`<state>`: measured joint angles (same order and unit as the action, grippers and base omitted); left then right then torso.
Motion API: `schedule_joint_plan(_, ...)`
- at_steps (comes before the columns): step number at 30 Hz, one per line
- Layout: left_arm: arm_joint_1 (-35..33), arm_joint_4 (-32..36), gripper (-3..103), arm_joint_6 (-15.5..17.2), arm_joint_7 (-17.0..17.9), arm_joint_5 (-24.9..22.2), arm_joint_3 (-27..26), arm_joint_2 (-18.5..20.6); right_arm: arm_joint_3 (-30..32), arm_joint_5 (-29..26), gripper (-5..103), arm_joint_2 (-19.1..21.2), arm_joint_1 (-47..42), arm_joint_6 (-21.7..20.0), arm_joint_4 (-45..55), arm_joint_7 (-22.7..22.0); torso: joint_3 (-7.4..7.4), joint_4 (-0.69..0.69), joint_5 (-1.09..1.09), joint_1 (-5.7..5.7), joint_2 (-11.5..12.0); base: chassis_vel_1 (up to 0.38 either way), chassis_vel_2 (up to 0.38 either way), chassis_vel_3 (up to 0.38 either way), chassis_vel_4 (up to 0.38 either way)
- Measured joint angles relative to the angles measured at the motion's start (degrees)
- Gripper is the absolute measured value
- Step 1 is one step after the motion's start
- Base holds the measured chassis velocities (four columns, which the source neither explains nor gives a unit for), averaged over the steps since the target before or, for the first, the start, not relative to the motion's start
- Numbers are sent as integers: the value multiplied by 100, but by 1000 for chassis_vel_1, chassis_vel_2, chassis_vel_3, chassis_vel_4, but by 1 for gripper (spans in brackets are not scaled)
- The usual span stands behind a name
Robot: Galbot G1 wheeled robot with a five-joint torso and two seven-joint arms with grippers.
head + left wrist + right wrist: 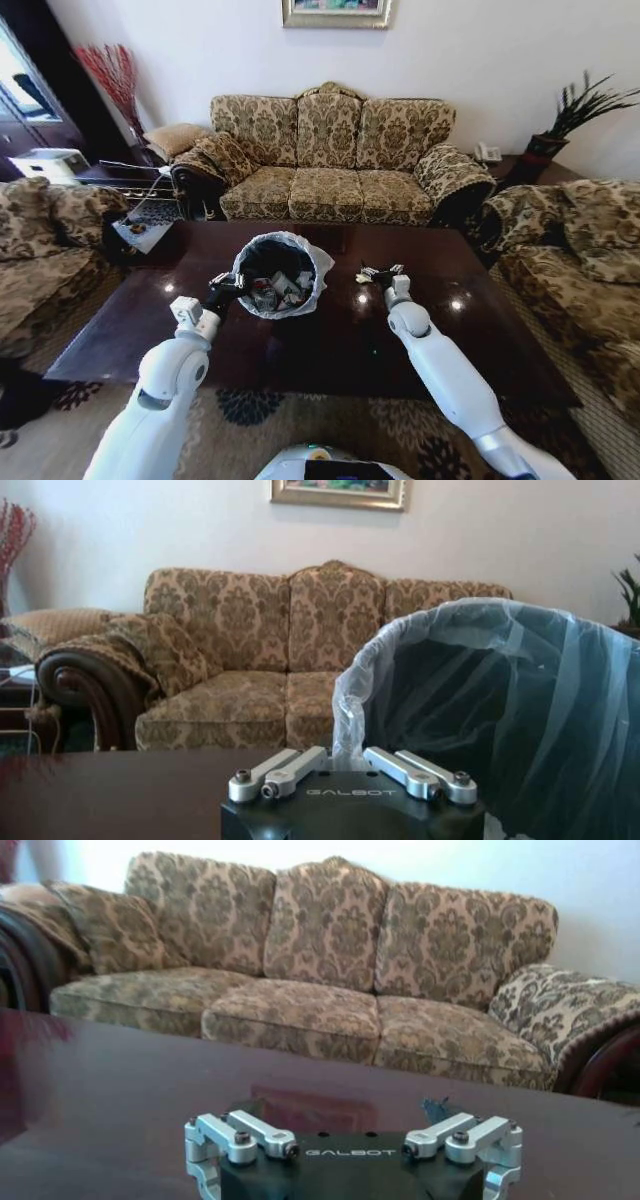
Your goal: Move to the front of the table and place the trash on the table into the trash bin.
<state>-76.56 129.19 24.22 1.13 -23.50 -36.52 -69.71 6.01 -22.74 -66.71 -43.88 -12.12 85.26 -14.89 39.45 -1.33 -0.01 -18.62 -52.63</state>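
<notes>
Now left gripper [224, 288] is clamping the bin [312, 262] liner; right gripper [383, 273] is sitting open. Trash [276, 291] is looking light, crushable — pinch gently.

3 floral sofas [335, 155] w/ patterned rug [330, 430], white wall [470, 50].

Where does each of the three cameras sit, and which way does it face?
Head view: high on the robot, looking down at the table, trash bin, both arms.
Left wrist view: behind the left gripper, facing the bin's liner and the sofa.
Right wrist view: behind the right gripper, low over the tabletop, facing the sofa.
Shared: sofa and table.
</notes>
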Motion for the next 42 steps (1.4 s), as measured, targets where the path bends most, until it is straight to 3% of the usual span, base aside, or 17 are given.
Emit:
schedule_joint_plan(10, 3, -30, 1, -11, -12, 3, 8, -16, -71, -636, 100, -350, -52, 0, -710, -203, -8, -1, 0, 20, -5, -14, 12, -5, 2)
schedule_joint_plan(24, -19, -31, 1, -12, -22, 13, -12, -10, 16, -477, 99, -775, 135, 259, -1561, 256, -4, -1, 1, 10, -3, 11, -11, -11, 6)
schedule_joint_plan(25, -16, -32, 1, -12, -23, 13, -11, -10, 18, -473, 94, -774, 135, 266, -1574, 266, -4, -1, 1, 12, -3, 0, 0, 0, 0)
schedule_joint_plan(27, -12, -33, 1, -12, -23, 14, -11, -10, 20, -471, 94, -773, 135, 269, -1581, 272, -4, -1, 1, 12, -3, 0, 0, 0, 0)
schedule_joint_plan(29, -1, -34, 1, -12, -25, 15, -9, -11, 34, -463, 78, -771, 137, 283, -1635, 302, -4, -1, 1, 12, -3, 0, 0, 0, 0)
schedule_joint_plan(30, 0, -34, 1, -12, -25, 15, -8, -11, 42, -461, 78, -773, 144, 290, -1663, 313, -4, -1, 1, 11, -2, 0, 0, 0, 0)
schedule_joint_plan(31, 0, -35, 1, -12, -25, 16, -7, -11, 67, -452, 68, -779, 162, 307, -1712, 344, -4, -1, 1, 9, -2, 0, 0, 0, 0)
schedule_joint_plan(33, 0, -34, 1, -12, -25, 17, -7, -9, 85, -439, 68, -786, 173, 321, -1747, 366, -4, -1, 1, 9, -2, 0, 0, 0, 0)
schedule_joint_plan(40, 0, -18, 1, -12, -26, 19, 9, 2, 141, -380, 35, -801, 178, 359, -1781, 415, -4, -1, 1, 10, -3, 0, 0, 0, 0)
schedule_joint_plan(42, -1, -16, 1, -12, -25, 21, 11, 1, 145, -374, 35, -798, 174, 364, -1781, 418, -4, -1, 1, 10, -3, 0, 0, 0, 0)
